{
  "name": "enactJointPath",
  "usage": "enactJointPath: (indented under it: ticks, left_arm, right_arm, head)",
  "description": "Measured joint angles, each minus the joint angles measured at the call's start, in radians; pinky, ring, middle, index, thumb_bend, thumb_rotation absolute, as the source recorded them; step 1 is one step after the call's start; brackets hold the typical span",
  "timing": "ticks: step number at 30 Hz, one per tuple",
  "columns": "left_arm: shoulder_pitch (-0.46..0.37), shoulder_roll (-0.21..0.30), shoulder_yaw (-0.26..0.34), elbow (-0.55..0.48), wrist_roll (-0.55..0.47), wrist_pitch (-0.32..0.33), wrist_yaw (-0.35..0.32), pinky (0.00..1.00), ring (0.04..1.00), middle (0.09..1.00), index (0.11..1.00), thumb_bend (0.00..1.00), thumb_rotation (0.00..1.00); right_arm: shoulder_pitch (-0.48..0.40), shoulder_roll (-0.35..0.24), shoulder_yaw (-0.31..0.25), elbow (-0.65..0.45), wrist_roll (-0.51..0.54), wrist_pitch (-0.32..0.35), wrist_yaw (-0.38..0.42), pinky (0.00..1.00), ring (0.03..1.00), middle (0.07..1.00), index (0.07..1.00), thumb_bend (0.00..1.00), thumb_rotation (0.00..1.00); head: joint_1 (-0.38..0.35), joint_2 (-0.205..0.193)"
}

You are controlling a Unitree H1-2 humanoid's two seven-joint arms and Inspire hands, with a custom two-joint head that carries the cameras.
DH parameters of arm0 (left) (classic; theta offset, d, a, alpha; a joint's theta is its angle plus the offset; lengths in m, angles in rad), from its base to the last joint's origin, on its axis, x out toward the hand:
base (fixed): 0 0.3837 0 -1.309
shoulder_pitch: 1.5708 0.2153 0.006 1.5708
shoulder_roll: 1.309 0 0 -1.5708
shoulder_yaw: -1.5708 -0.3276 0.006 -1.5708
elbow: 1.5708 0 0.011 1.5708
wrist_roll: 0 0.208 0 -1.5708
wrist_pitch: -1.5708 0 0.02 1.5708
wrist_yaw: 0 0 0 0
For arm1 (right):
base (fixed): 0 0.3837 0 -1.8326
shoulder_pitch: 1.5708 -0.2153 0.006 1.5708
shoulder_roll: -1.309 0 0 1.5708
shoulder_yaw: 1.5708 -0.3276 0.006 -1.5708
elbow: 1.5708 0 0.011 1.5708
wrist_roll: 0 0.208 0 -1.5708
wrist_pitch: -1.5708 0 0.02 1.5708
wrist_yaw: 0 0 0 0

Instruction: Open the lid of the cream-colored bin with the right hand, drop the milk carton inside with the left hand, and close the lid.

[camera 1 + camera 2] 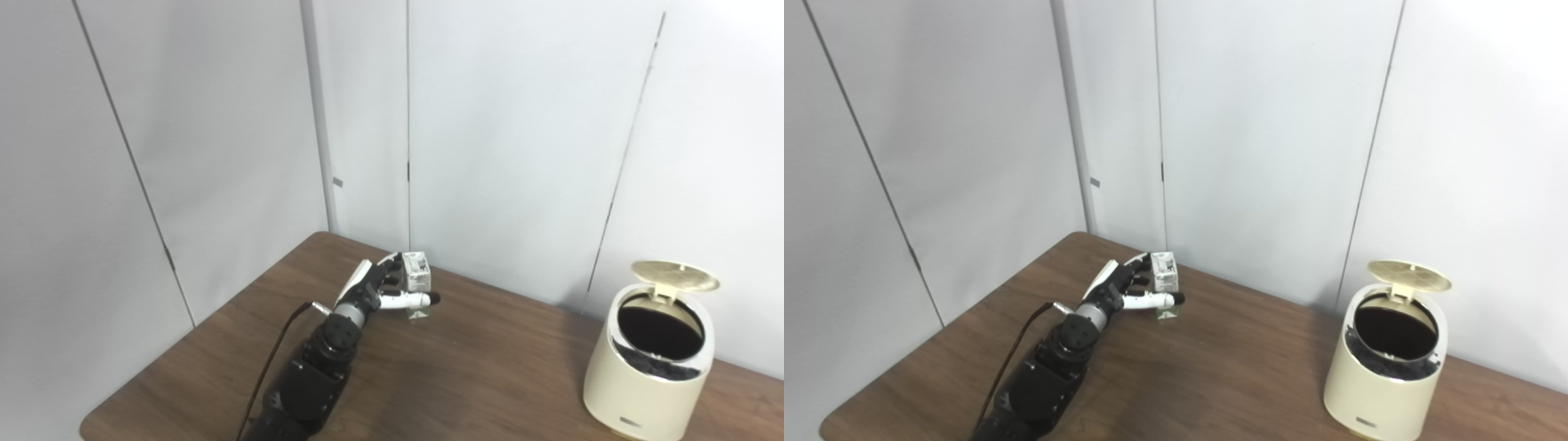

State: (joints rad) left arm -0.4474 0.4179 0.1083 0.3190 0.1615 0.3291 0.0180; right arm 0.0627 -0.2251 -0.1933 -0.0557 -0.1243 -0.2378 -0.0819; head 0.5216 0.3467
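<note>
A small white milk carton (418, 277) stands upright on the brown table (490, 373), near its back edge. My left hand (376, 293) is part open around it, with the thumb across its front and the fingers behind its top. The carton's base appears to rest on the table. The cream-colored bin (646, 386) stands at the right of the table. Its round lid (674, 275) is tipped up at the back, showing the dark inside. The carton (1165, 278) and the bin (1387, 386) also show in the right eye view. My right hand is not in view.
White wall panels stand close behind the table and along its left side. The table's left corner and front edge lie near my left forearm (306, 380). Bare tabletop lies between the carton and the bin.
</note>
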Motion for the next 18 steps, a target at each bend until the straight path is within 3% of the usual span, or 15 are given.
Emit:
enactJointPath:
  ticks: [5,11,13,18]
  left_arm:
    - [-0.025,0.005,-0.002,0.055,-0.013,-0.046,-0.019,0.77,0.883,0.928,0.928,1.0,0.36]
    - [-0.036,-0.001,-0.004,0.09,-0.012,-0.081,-0.006,0.7,0.838,0.909,0.923,1.0,0.31]
    - [-0.045,-0.002,-0.007,0.107,-0.01,-0.091,0.008,0.73,0.838,0.901,0.915,0.99,0.28]
    - [-0.06,-0.022,0.009,0.142,-0.015,-0.113,0.051,0.65,0.765,0.811,0.836,0.91,0.15]
  right_arm:
    - [0.001,0.001,0.0,0.0,-0.008,0.0,-0.001,0.58,0.676,0.702,0.662,0.26,0.22]
    - [0.001,0.006,0.0,-0.001,-0.024,0.001,-0.003,0.56,0.665,0.697,0.659,0.24,0.08]
    - [0.001,0.009,0.0,-0.003,-0.025,0.005,-0.003,0.57,0.669,0.698,0.659,0.24,0.09]
    - [0.001,0.016,0.0,-0.006,-0.026,0.009,-0.003,0.58,0.663,0.693,0.654,0.25,0.1]
  head:
    - [-0.011,-0.003]
    - [-0.02,-0.009]
    - [-0.022,-0.009]
    - [-0.029,-0.011]
